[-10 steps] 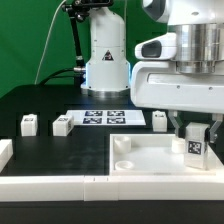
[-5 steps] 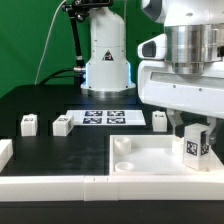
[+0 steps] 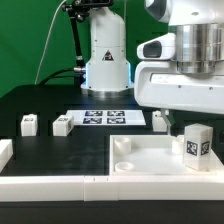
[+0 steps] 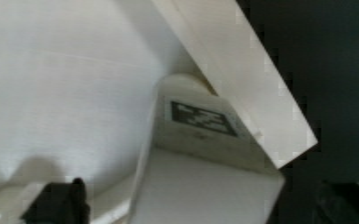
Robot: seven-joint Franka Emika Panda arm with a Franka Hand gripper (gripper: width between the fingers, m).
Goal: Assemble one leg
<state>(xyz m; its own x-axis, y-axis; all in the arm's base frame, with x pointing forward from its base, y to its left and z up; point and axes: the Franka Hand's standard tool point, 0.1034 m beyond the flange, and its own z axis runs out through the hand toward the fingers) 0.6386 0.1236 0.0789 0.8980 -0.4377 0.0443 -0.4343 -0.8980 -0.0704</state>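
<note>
exterior, hard to see: the gripper [image 3: 192,116] is cut off by the frame's top and the exterior view's right edge. Its fingertips are just a dark smudge under the big white body, so you can't read the jaws from here.
exterior, leg vs hand: the leg [image 3: 197,147] stands upright on the white panel [image 3: 140,165], near the panel's corner on the exterior view's right, with its tag facing the camera. The gripper hangs right above it. Looks like a thin gap between them, but it's tight.
exterior, room: there's bare panel on the exterior view's left of the leg, and a round socket [image 3: 122,145] well apart from it. One loose block [image 3: 160,119] sits on the black table [image 3: 40,100] just behind the panel, near the gripper. The marker board [image 3: 105,117] is further over.
wrist, hard to see: pretty blurry. One dark fingertip [image 4: 55,200] is clear, but the opposite one melts into the dark table.
wrist, jaws: spread apart, nothing clamped between them.
wrist, leg: its tagged face shows beyond the fingers, touching neither, tucked against a long white panel edge.
</note>
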